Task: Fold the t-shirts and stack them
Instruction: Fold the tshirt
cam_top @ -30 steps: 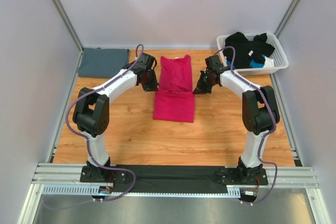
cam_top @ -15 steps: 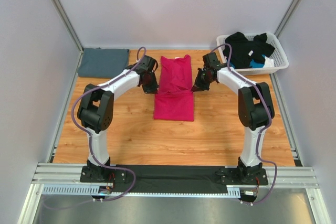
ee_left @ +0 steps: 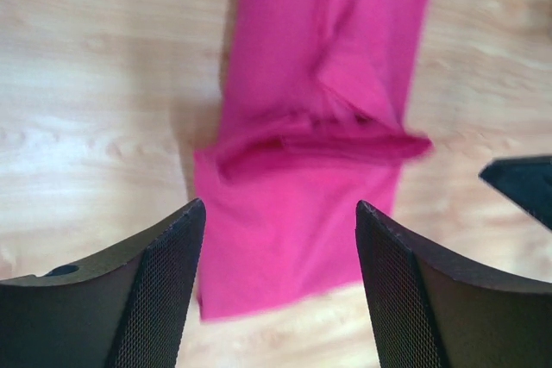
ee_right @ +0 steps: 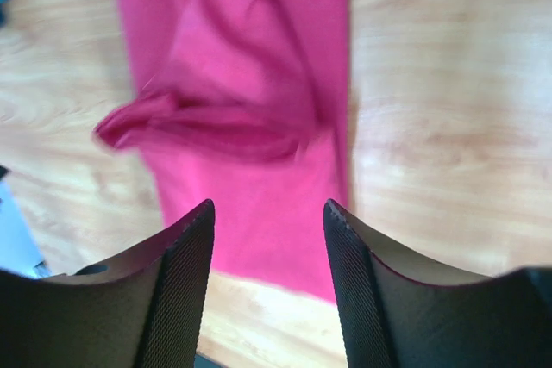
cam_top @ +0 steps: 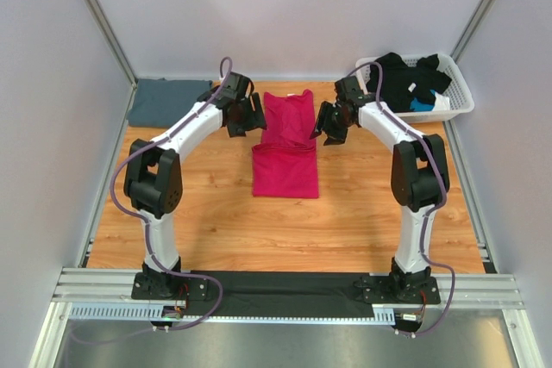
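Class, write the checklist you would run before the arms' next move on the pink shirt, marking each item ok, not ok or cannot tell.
1. Left fingers open and empty: ok.
2. Right fingers open and empty: ok.
3. Pink shirt lying flat: not ok, a bunched ridge crosses its middle.
4. Grey shirt folded flat, far left corner: ok.
5. Basket apart from the pink shirt: ok.

Magenta t-shirt [cam_top: 287, 148] lies half-folded at centre; blue-grey t-shirt [cam_top: 168, 101] sits folded far-left.

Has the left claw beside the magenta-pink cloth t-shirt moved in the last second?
Yes. The left claw has moved toward the far wall, nearer level with the folded slate blue-grey t-shirt.
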